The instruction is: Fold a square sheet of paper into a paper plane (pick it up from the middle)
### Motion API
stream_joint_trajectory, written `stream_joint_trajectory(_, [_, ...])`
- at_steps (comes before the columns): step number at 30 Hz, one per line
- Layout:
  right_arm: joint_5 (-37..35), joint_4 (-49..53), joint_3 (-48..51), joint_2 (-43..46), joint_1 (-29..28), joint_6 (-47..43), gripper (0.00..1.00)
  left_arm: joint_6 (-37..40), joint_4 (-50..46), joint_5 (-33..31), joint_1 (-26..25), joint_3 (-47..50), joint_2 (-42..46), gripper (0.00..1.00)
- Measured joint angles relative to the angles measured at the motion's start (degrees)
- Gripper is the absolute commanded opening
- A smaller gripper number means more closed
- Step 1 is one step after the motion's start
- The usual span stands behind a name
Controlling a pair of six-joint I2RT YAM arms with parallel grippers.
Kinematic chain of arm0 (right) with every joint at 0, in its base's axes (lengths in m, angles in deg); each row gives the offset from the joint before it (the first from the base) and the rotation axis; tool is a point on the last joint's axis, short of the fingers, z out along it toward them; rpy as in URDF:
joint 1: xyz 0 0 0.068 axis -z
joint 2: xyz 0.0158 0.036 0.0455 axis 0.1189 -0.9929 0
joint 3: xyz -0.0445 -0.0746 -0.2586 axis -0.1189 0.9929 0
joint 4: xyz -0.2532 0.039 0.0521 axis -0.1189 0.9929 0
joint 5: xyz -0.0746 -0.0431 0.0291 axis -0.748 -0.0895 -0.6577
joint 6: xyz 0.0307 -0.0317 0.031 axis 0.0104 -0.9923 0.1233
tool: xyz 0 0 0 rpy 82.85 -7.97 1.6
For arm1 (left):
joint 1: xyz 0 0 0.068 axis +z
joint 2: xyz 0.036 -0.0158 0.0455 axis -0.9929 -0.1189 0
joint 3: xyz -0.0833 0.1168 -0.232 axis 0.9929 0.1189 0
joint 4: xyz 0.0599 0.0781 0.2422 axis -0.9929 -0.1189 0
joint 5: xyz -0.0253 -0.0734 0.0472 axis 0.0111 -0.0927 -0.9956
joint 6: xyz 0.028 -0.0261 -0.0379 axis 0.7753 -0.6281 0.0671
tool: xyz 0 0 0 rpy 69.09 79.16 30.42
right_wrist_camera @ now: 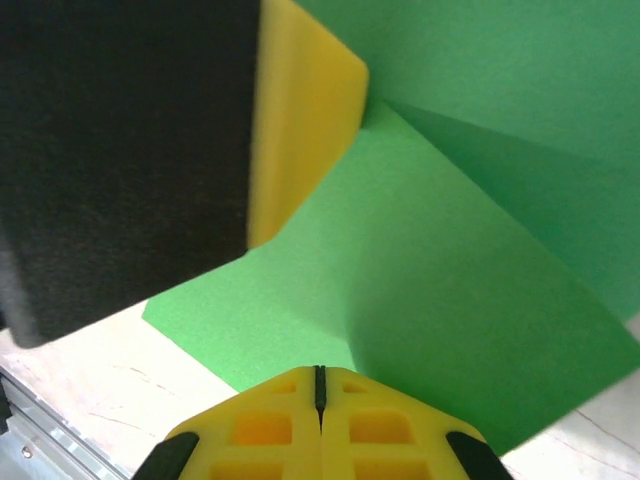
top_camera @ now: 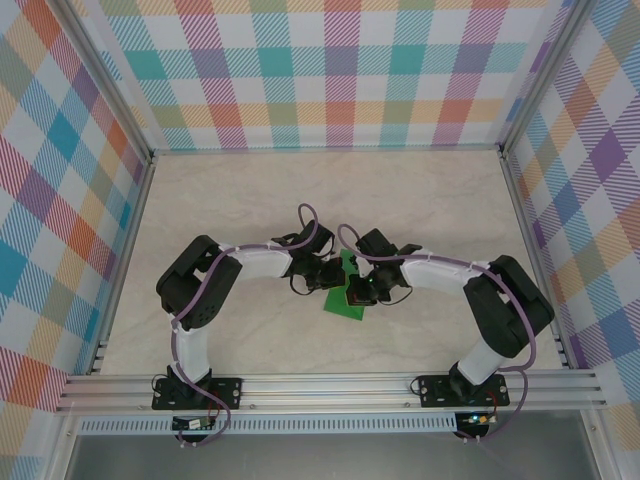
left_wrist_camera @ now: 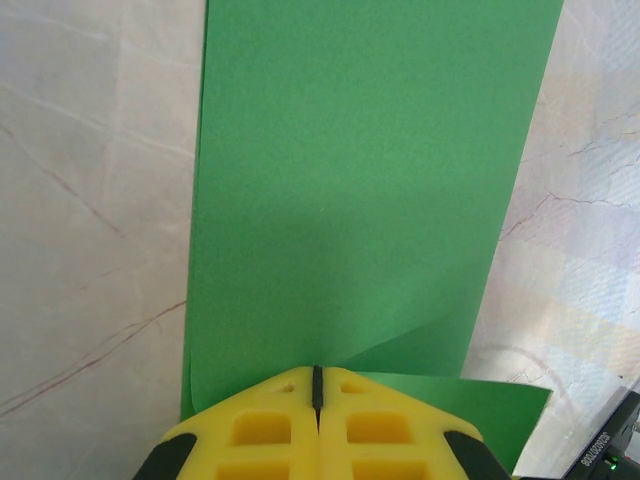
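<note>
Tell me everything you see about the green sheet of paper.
The square sheet of paper is thin, bright green and matte, partly folded: one flap lies over it along a slanting crease. It lies on the pale marbled table. The shut left gripper and right gripper meet its edges; whether they pinch it is unclear.

Left arm (top_camera: 205,285) & right arm (top_camera: 500,300) are bending w/ elbows outward, forearms reaching inward twd each other. The left gripper (top_camera: 330,279) is pointing down, jaws pressed together. The right gripper (top_camera: 355,293) is doing likewise, sitting just beside it.
</note>
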Motion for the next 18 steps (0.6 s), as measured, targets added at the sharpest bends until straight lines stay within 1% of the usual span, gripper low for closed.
stream_joint_trajectory(6, [0.2,0.0,-0.3,-2.4,-0.3,0.0,0.00,0.0,0.0,0.0,0.0,0.0,0.0,0.00])
stream_joint_trajectory(18, [0.0,1.9,0.2,-2.5,-0.3,-2.8,0.00,-0.9,0.0,-0.2,0.0,0.0,0.0,0.00])
